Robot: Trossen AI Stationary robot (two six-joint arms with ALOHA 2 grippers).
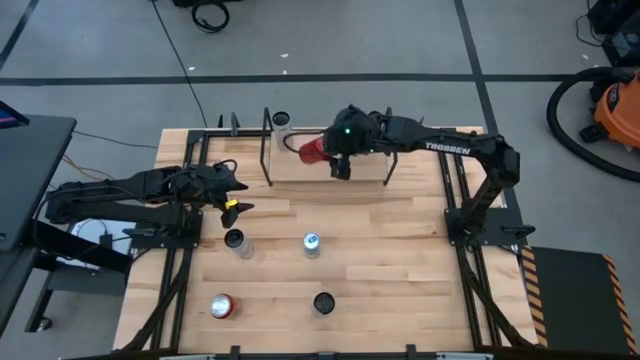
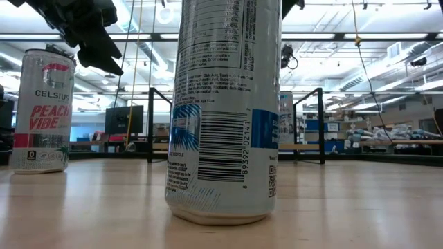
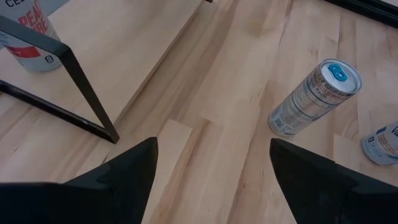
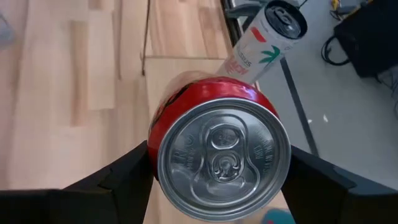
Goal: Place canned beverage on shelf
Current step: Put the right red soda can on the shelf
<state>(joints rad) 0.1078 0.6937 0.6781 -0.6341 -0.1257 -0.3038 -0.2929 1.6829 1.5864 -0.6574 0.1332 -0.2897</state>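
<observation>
Red aluminium fills the right wrist view: the red can (image 4: 221, 158) sits between the right gripper's (image 4: 217, 186) two dark fingers (image 4: 121, 177), which clasp it on both sides, its silver top and pull tab facing the camera. From above, the right gripper (image 1: 338, 150) hangs over the shelf (image 1: 370, 168), a light-wood board inside a thin black rod frame at the table's (image 1: 400, 260) far edge, and the red can (image 1: 314, 150) pokes out sideways from the gripper, tilted rather than upright, over the board's left half. Whether it touches the board I cannot tell. A white can (image 1: 281, 121) with a palm print and pink lettering stands at the shelf's far left corner; the right wrist view shows it (image 4: 264, 40) just beyond the red can.

The left gripper (image 1: 236, 206) rests over the table's left side, near the shelf's left post, its fingers (image 3: 127, 165) spread apart with nothing between them. Beyond them stands a silver can (image 3: 314, 96) with a blue tab.

Four more cans stand on the open table: a clear-looking one (image 1: 236, 241) just in front of the left gripper, the blue-topped silver can (image 1: 311, 243) mid-table, a red-sided can (image 1: 221, 305) and a dark-topped can (image 1: 323, 302) near the front edge. In the low view a barcode can (image 2: 225, 111) looms close.
</observation>
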